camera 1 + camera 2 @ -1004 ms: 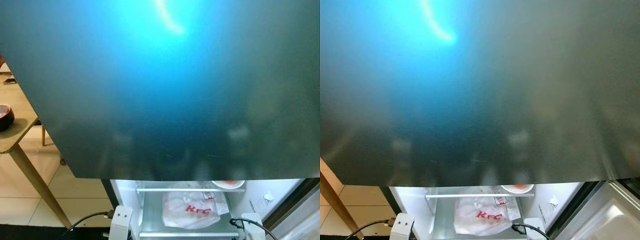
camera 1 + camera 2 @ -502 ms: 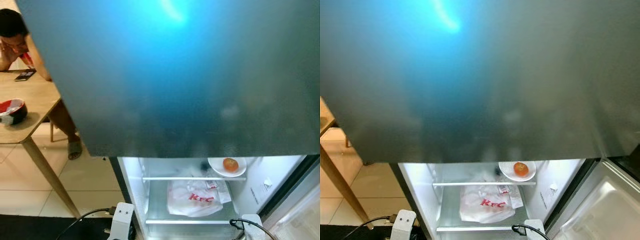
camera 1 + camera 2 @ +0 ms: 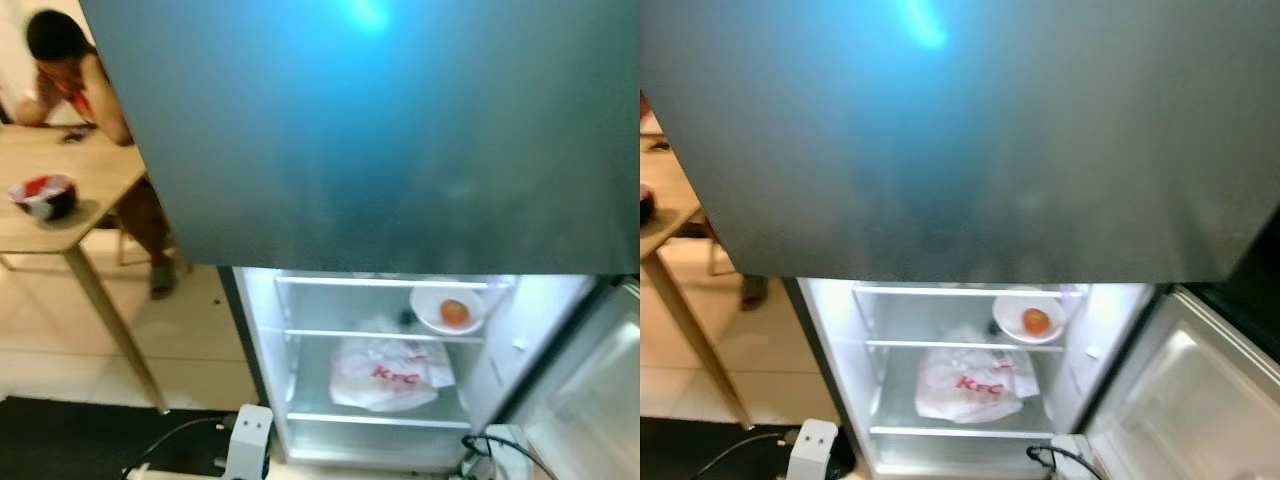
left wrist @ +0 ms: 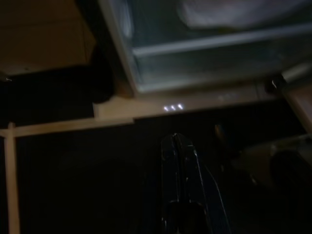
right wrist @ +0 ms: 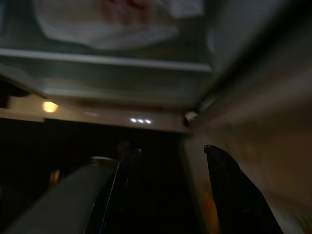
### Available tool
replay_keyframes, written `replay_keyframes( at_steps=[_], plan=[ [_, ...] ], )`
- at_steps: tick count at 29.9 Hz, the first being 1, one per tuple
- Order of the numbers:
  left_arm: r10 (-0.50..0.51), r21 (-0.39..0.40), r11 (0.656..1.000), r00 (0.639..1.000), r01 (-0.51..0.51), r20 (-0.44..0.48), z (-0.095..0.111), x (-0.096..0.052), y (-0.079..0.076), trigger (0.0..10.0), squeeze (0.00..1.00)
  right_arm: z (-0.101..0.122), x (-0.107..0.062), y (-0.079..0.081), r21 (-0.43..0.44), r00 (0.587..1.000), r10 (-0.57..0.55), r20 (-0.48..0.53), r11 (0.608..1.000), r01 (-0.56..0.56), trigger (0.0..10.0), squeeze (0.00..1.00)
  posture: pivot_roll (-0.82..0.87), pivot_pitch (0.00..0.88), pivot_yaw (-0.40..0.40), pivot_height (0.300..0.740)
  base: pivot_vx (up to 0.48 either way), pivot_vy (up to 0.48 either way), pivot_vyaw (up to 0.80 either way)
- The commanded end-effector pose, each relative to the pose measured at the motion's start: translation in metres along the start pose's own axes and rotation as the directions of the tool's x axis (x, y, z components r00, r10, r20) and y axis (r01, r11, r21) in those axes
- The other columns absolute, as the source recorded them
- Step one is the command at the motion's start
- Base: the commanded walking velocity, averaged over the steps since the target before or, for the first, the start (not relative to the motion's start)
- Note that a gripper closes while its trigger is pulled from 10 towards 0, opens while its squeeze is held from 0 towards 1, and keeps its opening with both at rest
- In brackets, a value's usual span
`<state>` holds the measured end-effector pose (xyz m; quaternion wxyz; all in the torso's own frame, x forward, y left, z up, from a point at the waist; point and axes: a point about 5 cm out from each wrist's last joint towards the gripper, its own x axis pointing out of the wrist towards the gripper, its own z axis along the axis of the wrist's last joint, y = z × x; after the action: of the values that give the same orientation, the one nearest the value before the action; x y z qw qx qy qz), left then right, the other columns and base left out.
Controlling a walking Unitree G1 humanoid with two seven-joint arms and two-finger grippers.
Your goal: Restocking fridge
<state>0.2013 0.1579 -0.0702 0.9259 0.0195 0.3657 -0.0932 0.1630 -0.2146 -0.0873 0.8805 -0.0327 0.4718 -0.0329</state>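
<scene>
Fridge (image 3: 300, 330) stands open in the eye views; wrist views show left hand (image 4: 179, 146) narrow, right hand (image 5: 170, 156) wide.

Open fridge (image 3: 262, 340), KFC bag (image 3: 388, 374) filling lower shelf, plate (image 3: 445, 310) above, left side free

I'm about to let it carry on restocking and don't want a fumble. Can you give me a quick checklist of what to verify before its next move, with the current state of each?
1. Lower fridge compartment open and lit: ok.
2. Free space on the upper shelf beside the plate with an orange fruit: ok.
3. Lower shelf room: partly taken by the white KFC bag: ok.
4. Right gripper open: ok.
5. Left gripper shut, nothing seen in it: not ok for placing.
6. Person seated at the table, away from the fridge: ok.
</scene>
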Motion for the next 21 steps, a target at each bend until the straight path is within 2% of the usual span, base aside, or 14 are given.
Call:
replay_keyframes(
  at_steps=[1, 13, 21],
  plan=[
    [0.0, -0.004, 1.0, 1.0, 0.0, -0.026, -0.0061, -0.0016, -0.0001, 10.0, 0.0, 0.0028, 0.0008, 0.0022, 0.001, 1.0, 0.004, 0.003, 1.0, -0.004, 10.0, 0.0, -0.06, 0.079, 0.009, 0.74, -0.3, 0.0, 0.0],
    [0.001, -0.005, 1.0, 0.999, -0.001, -0.036, -0.0063, -0.0021, 0.0045, 10.0, 0.0, 0.0025, 0.0008, 0.0018, -0.005, 1.0, 0.002, -0.002, 1.0, -0.002, 10.0, 0.0, -0.07, 0.08, 0.007, 0.74, -0.301, 0.0, 0.0],
    [-0.007, -0.005, 1.0, 0.999, 0.007, -0.039, -0.007, -0.0016, 0.0012, 10.0, 0.0, 0.0024, 0.0008, 0.0005, -0.007, 1.0, 0.0, -0.004, 1.0, 0.0, 10.0, 0.0, -0.07, 0.08, 0.007, 0.74, -0.294, 0.0, 0.0]
  ],
)
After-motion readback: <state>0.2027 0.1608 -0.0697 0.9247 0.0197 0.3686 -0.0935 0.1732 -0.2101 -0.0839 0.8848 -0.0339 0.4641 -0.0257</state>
